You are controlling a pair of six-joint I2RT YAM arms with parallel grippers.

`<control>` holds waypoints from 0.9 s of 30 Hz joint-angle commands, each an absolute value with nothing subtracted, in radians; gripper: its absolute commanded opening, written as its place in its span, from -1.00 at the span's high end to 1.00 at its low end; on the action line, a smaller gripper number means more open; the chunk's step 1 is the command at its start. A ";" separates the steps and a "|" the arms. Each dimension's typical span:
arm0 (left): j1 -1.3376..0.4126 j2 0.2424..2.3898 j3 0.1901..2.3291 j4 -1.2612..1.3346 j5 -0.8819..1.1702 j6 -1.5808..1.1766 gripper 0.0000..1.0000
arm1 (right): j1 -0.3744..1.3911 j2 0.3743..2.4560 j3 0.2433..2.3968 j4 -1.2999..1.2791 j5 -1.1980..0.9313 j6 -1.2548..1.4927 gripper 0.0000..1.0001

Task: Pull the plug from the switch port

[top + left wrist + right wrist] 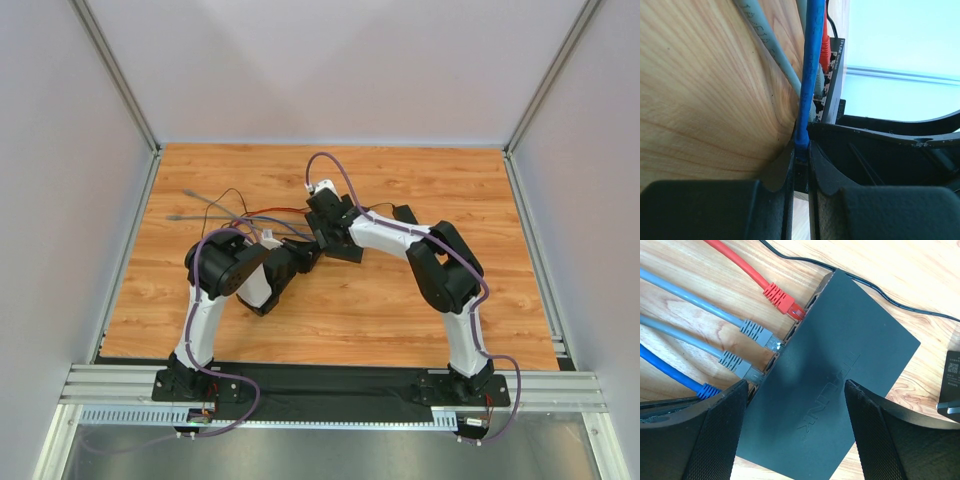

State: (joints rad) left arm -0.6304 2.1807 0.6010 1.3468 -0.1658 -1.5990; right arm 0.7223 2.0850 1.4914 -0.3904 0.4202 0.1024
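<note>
The switch [840,365] is a flat matte-black box lying on the wooden table; it also shows in the top view [347,251]. Along its left edge are a red plug [782,299], two grey plugs [757,334] and a blue plug [707,390]. My right gripper [795,385] is open, its fingers straddling the switch from above. My left gripper [801,150] is shut on the blue plug [802,142], right at the switch's port edge [834,75]. The right gripper's left finger hides whether the blue plug sits in its port.
A small black power adapter [951,385] lies right of the switch, with a thin black cord [875,290] running behind it. Grey, blue and red cables [215,210] trail left across the table. Grey walls enclose the table on three sides.
</note>
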 commanded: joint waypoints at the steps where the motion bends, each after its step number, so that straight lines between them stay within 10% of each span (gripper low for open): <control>1: -0.603 2.224 0.560 1.351 -0.195 -1.620 1.00 | 0.716 2.100 1.439 -0.495 0.442 0.035 -0.59; 27: -0.554 2.224 0.529 1.373 -0.196 -1.589 1.00 | 0.653 2.048 1.368 -0.445 0.311 0.048 -0.58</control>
State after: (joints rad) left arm -0.5884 2.1841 0.5648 1.3979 -0.1337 -1.5810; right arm 0.6834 2.0445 1.4178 -0.3176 0.3046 0.0761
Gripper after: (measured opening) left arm 0.167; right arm 0.796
